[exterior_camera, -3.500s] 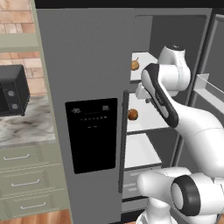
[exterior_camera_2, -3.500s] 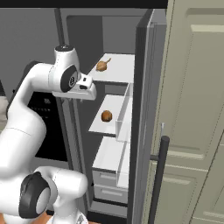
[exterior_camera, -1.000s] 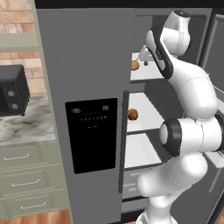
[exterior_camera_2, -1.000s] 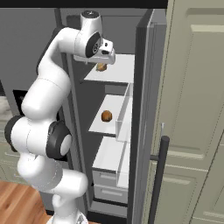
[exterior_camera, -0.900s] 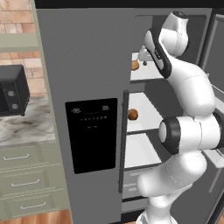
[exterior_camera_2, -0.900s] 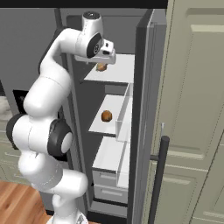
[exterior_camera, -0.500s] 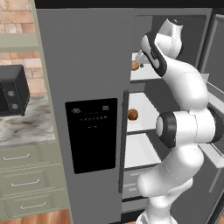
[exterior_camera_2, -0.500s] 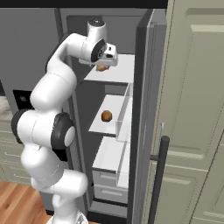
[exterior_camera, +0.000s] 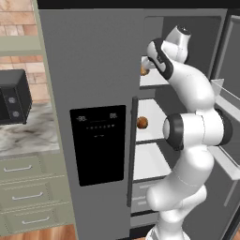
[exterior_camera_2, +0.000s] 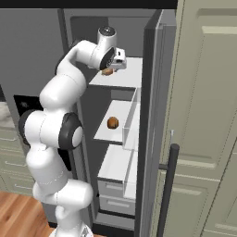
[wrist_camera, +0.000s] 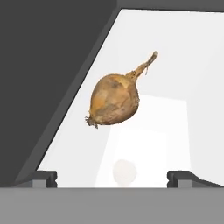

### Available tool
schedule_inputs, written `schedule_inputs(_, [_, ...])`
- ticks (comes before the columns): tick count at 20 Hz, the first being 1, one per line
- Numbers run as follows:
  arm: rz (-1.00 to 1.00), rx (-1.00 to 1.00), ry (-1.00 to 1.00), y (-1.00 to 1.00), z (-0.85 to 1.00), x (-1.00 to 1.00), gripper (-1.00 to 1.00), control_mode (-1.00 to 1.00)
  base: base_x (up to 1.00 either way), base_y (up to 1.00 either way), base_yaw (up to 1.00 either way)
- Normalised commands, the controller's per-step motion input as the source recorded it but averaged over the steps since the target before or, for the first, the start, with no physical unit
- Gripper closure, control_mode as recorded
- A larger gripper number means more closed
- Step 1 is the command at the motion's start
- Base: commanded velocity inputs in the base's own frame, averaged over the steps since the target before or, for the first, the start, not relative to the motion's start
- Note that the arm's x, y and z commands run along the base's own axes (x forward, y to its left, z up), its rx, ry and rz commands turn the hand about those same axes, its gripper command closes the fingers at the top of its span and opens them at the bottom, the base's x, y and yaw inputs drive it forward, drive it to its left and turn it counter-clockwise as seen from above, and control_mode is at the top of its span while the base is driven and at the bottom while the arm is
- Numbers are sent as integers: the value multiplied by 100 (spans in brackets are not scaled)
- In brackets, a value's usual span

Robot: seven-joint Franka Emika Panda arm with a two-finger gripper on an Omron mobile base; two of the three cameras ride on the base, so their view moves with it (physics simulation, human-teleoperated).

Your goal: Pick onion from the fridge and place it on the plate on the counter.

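Gripper (wrist_camera: 112, 176) sits at the top white shelf of the tall grey fridge (exterior_camera: 93, 93), jaws spread wide, holding nothing; tan-brown stemmed onion (wrist_camera: 114, 99) lies ahead between the tips. I judge this early: grasp, lift-out and placing all remain.

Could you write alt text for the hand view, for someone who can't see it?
A tan-brown onion with a thin pointed stem lies on a white shelf inside the fridge, straight ahead of the camera. The gripper is open, its two dark fingertips low in the picture, apart from the onion. A dark fridge wall fills the left side.
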Motion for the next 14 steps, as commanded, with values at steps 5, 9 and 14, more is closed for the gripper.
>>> schedule_inputs(5, [9, 0, -9, 0, 0, 37, -100, -100, 0, 0, 0])
schedule_inputs(9, [10, 0, -4, 0, -9, 35, -100, -100, 0, 0, 0])
schedule_inputs(14, [9, 0, 0, 0, -12, 31, -100, -100, 0, 0, 0])
